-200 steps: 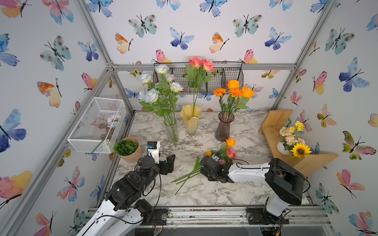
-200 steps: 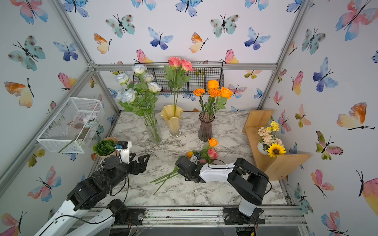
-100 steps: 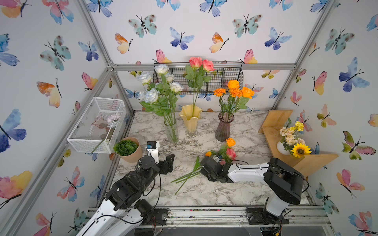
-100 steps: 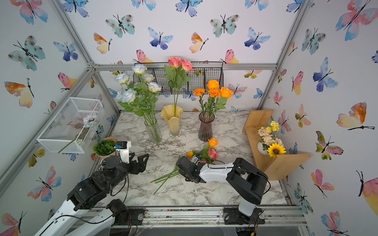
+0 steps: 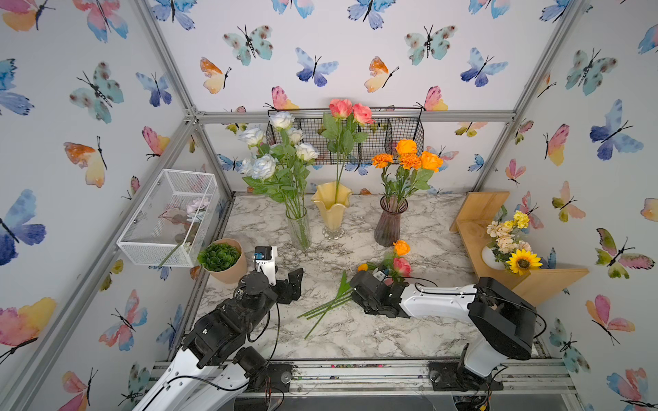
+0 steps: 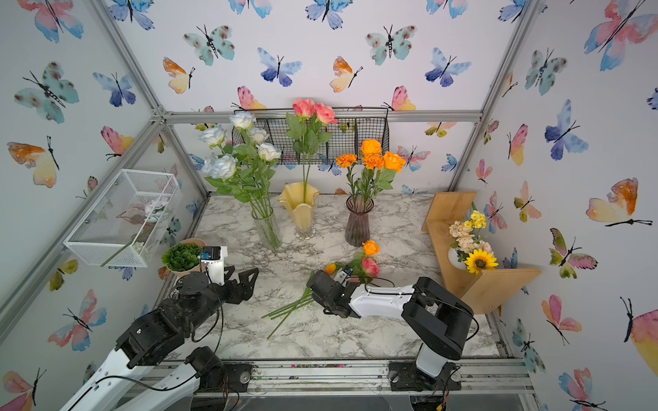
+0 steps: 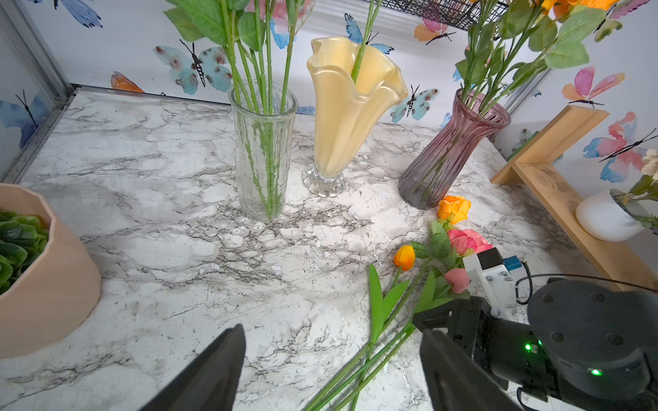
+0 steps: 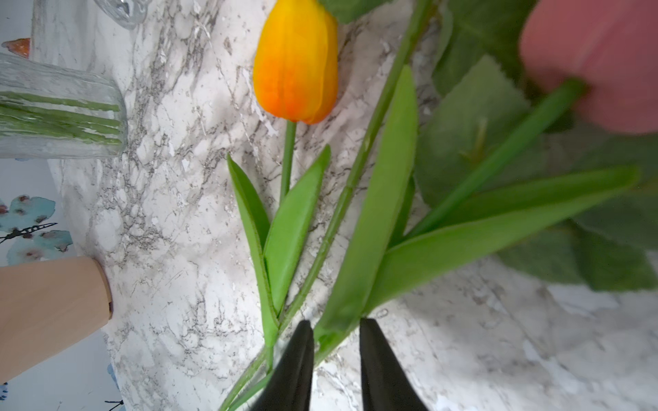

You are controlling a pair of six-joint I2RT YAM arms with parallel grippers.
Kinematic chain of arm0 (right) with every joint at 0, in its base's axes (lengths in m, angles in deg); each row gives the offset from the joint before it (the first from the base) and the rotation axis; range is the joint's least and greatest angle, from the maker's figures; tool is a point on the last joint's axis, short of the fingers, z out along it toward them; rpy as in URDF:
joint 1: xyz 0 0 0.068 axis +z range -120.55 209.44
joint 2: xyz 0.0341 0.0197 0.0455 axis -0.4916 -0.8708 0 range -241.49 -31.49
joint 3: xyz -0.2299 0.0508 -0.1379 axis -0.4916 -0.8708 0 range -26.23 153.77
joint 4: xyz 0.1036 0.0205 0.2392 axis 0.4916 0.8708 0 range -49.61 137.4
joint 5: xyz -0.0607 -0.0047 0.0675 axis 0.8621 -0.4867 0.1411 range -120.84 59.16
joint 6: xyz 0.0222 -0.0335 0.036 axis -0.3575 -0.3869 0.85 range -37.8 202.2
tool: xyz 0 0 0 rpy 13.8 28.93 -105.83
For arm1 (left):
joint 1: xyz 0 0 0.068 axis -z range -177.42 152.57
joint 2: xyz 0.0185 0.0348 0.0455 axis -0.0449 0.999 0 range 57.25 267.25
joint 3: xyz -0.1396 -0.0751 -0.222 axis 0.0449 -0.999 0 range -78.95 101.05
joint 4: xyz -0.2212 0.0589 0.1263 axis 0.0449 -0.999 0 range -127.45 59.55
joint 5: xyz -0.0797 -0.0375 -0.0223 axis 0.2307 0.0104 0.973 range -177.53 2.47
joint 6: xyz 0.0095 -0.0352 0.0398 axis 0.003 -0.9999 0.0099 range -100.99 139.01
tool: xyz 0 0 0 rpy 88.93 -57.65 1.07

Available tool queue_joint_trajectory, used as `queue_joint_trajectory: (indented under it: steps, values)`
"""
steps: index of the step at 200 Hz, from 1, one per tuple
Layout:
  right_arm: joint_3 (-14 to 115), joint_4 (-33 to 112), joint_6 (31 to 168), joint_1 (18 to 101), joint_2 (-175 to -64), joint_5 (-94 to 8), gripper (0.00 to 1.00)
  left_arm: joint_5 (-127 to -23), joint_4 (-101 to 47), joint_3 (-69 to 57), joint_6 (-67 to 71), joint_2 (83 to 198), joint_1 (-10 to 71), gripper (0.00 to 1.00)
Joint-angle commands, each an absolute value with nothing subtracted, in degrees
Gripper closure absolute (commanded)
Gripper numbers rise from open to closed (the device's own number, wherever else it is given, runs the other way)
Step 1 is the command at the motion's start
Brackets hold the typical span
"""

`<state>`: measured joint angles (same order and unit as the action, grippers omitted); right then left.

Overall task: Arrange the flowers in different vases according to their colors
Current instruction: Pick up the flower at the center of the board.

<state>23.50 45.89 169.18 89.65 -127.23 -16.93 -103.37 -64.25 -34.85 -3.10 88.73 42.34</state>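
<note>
The counter is white with grey swirls. The walls show bright butterflies. A clear vase, a yellow vase, a purple vase. White roses, pink roses, an orange tulip.

A staged lab robot cell: silver aluminium frame, butterfly-printed white wall panels, grey-veined marble-pattern table.

We see a marble-patterned tabletop carrying three upright vases in a row toward the back: a clear glass vase, a yellow vase and a purple vase. A tan pot stands at its left edge and a wooden shelf at its right. Loose flowers lie flat in front of the purple vase.
</note>
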Motion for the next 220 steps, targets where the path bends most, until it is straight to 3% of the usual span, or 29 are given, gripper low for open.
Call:
queue_joint_trajectory:
  steps: [1, 156, 220]
  values:
    - [25.9, 47.9, 168.5, 89.0, -129.3, -14.5, 0.72, -104.9, -64.8, -34.6, -3.1, 88.0, 42.5, 0.17]
    - [29.2, 47.5, 166.5, 86.2, -136.5, -16.3, 0.74, -105.1, -64.8, -34.6, -3.1, 87.5, 42.5, 0.19]
    - [28.4, 48.1, 167.3, 86.2, -135.6, -16.0, 0.97, -105.3, -64.8, -34.7, -3.1, 87.4, 42.5, 0.19]
